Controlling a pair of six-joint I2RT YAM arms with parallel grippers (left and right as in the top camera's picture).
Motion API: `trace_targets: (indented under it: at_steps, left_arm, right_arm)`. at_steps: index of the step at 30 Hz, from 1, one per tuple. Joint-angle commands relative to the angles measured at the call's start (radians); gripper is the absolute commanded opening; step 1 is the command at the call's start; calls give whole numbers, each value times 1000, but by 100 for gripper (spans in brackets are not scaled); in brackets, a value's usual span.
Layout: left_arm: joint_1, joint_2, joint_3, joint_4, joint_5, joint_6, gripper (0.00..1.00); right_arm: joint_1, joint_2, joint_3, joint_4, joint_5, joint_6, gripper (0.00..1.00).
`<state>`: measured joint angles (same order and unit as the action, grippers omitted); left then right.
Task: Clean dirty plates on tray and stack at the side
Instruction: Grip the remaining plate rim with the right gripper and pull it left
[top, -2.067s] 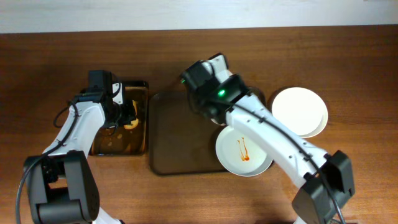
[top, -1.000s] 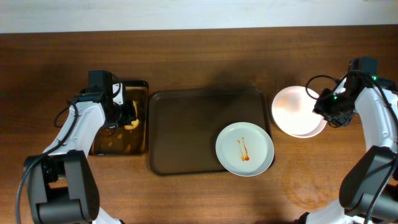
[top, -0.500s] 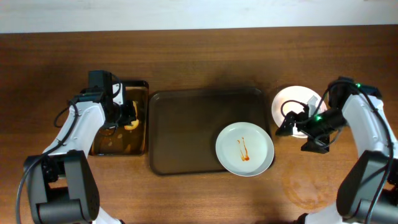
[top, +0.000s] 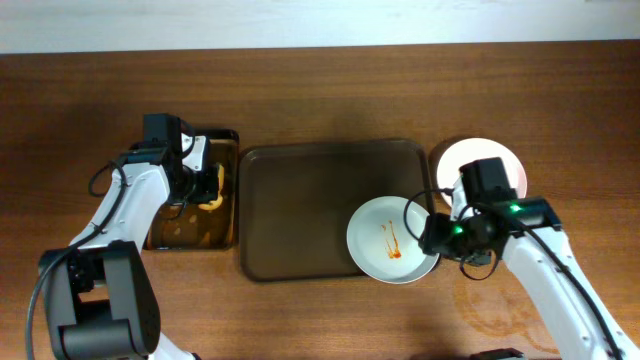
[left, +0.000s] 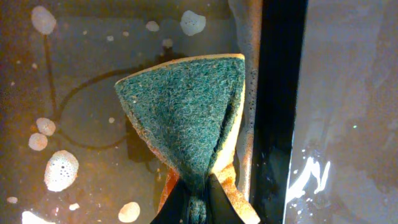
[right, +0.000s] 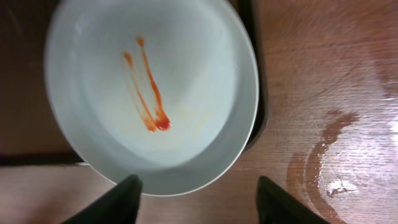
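A white dirty plate (top: 393, 240) with red sauce streaks (right: 149, 93) lies at the brown tray's (top: 300, 210) right front corner, overhanging its edge. My right gripper (top: 432, 238) hovers at the plate's right rim. In the right wrist view the right gripper (right: 199, 202) is open, one finger over the plate's near rim and the other over bare table. A stack of clean white plates (top: 490, 158) sits right of the tray, partly hidden by the right arm. My left gripper (left: 198, 208) is shut on a green-faced sponge (left: 186, 112) over the soapy water bin (top: 190, 235).
The bin's dark rim (left: 280, 112) runs along the right of the sponge, with foam patches on the water. A wet ring mark (top: 490, 295) lies on the wooden table in front of the plate stack.
My right arm has swung from the clean plate stack leftward to the dirty plate's rim, its jaws now open above that rim. The left arm and sponge have not moved.
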<state>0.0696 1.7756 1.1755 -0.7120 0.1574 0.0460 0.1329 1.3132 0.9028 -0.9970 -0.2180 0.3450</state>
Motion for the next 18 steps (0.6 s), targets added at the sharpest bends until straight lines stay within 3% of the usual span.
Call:
trace_targets:
  at_steps: [1, 4, 12, 14, 18]
  left_arm:
    - [-2, 10, 3, 0, 8, 53, 0]
    - [-2, 10, 3, -1, 8, 53, 0]
    - [-2, 10, 3, -5, 8, 53, 0]
    - [-2, 10, 3, -5, 8, 53, 0]
    - [-10, 10, 3, -4, 16, 49, 0]
  right_arm:
    - [20, 60, -42, 11, 6, 66, 47]
    - [20, 137, -52, 32, 28, 121, 44]
    - [19, 298, -52, 95, 31, 192, 18]
    - [19, 304, -52, 135, 26, 192, 5]
    - [19, 304, -40, 240, -18, 175, 4]
